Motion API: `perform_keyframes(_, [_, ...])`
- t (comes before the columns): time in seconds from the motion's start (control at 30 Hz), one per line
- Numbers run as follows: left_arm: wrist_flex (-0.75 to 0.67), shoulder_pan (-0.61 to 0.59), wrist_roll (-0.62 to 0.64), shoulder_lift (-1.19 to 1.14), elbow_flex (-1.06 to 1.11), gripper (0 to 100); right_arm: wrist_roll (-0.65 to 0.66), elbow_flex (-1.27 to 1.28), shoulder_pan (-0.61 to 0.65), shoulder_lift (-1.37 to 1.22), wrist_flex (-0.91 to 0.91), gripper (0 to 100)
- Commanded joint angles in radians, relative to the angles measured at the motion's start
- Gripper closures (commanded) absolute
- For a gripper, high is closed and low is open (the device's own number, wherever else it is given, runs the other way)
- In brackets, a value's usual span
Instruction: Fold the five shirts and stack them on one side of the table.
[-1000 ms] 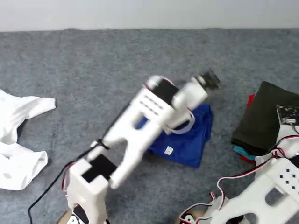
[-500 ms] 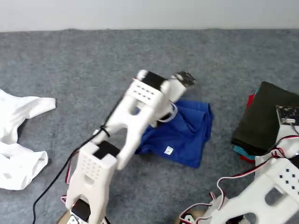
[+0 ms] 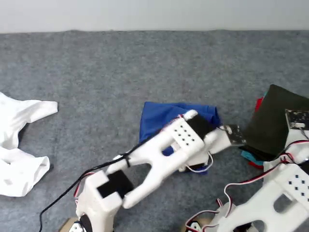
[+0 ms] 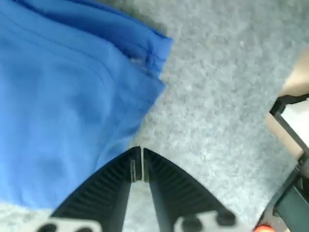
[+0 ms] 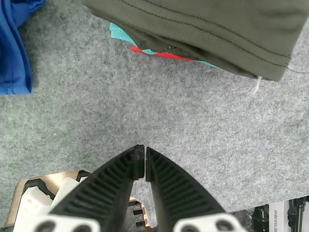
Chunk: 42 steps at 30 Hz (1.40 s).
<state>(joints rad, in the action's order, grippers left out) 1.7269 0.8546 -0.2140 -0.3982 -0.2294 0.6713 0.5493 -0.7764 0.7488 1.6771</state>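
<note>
A folded blue shirt (image 3: 166, 115) lies mid-table, partly under my left arm. My left gripper (image 3: 233, 136) is shut and empty at the shirt's near edge; in the left wrist view the gripper (image 4: 137, 164) hangs over grey carpet beside the blue shirt (image 4: 63, 92). At the right a dark olive shirt (image 3: 277, 118) tops a stack with red (image 5: 157, 53) and teal (image 5: 118, 33) layers showing under the olive shirt (image 5: 203, 26). My right gripper (image 5: 141, 153) is shut over bare carpet near that stack. A crumpled white shirt (image 3: 19, 145) lies far left.
Grey carpet (image 3: 145, 63) covers the table up to a pale wall at the back. The right arm's white body and red cables (image 3: 280, 193) fill the near right corner. Open carpet lies between the white shirt and the blue one.
My left arm swung from the far side of the blue shirt down to its near edge. The blue shirt now lies flatter and reaches further left.
</note>
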Motion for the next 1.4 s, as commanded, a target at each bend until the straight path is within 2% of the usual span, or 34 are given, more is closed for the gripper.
perform_keyframes(0.0, [-0.002, -0.072, -0.035, 0.127, -0.004, 99, 0.009, -0.006, -0.008, 0.028, -0.004, 98.3])
perform_keyframes(0.2, [-0.054, -0.23, -0.063, 0.178, -0.025, 99, 0.009, -0.006, -0.004, 0.028, -0.004, 98.3])
perform_keyframes(0.3, [-0.044, -0.255, -0.058, 0.138, -0.008, 99, 0.009, -0.006, -0.004, 0.028, -0.004, 98.3])
perform_keyframes(0.43, [-0.046, -0.221, -0.058, 0.052, 0.035, 99, 0.009, -0.006, -0.004, 0.028, -0.004, 98.3])
perform_keyframes(0.63, [-0.046, -0.08, -0.058, -0.057, 0.119, 99, 0.009, -0.006, -0.005, 0.028, -0.004, 98.3])
perform_keyframes(0.73, [-0.058, -0.068, -0.058, -0.066, 0.124, 99, 0.009, -0.006, -0.005, 0.03, -0.004, 98.3])
perform_keyframes(0.87, [-0.075, -0.15, -0.057, 0.005, 0.099, 99, 0.009, -0.008, -0.002, 0.033, -0.004, 98.3])
perform_keyframes(1.07, [-0.072, -0.353, -0.011, 0.163, 0.001, 99, 0.008, -0.014, 0.008, 0.035, 0.001, 98.3])
perform_keyframes(1.2, [-0.048, -0.442, -0.002, 0.288, -0.005, 99, -0.003, -0.021, 0.127, 0.036, 0.041, 98.3])
perform_keyframes(1.37, [0.026, -0.542, -0.002, 0.419, -0.002, 99, -0.169, -0.052, 0.374, 0.027, 0.031, 98.3])
